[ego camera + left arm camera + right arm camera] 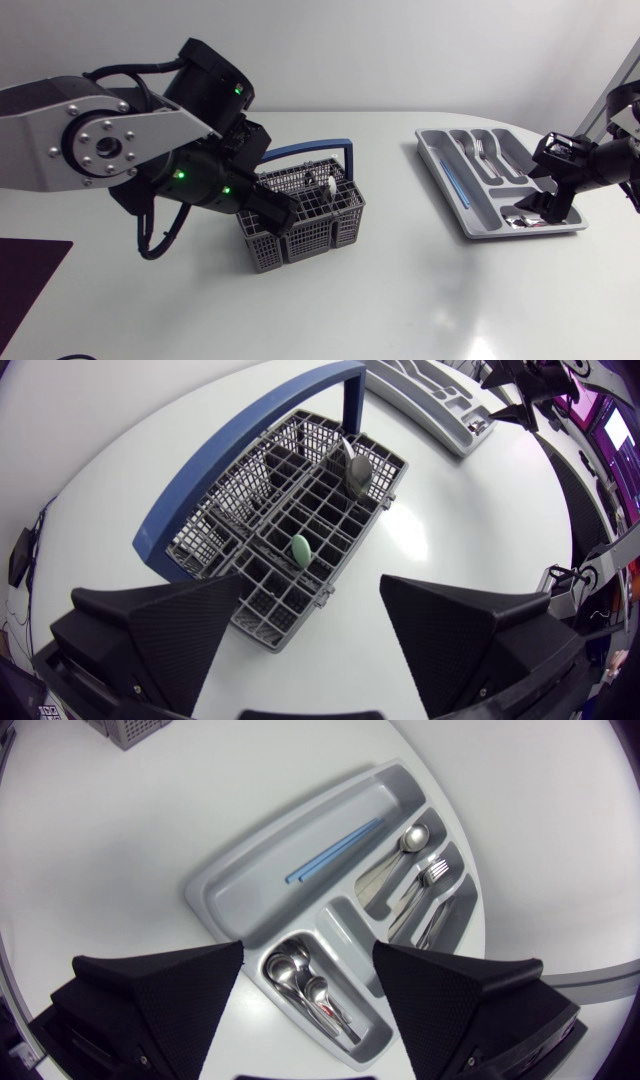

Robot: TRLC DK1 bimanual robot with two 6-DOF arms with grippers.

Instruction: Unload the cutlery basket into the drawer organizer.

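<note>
- The bench (pixel 400 300) is smooth, glossy white, so a dropped piece would likely slide.
- The drawer organizer (pixel 250 870) is a shallow tray of grey moulded plastic with rounded compartments. It sits well apart from the basket at my right.
- The cutlery basket (pixel 305 238) is stiff grey plastic lattice in small cells, with a blue arched handle (pixel 240 450). A descent should stay clear of that arch.
- The left hand (pixel 312 595) hovers over the basket with its matte wedge fingers spread, holding nothing.
- The right hand (pixel 308 955) hangs spread and empty above the polished spoons (pixel 300 985) in the organizer.
- A steel spoon (pixel 355 470) stands bowl-up near the handle. It is slick and curved, so pinch the narrow neck and lift straight up.
- A small green tip (pixel 300 550) pokes from a middle cell — I cannot tell what it belongs to.
</note>
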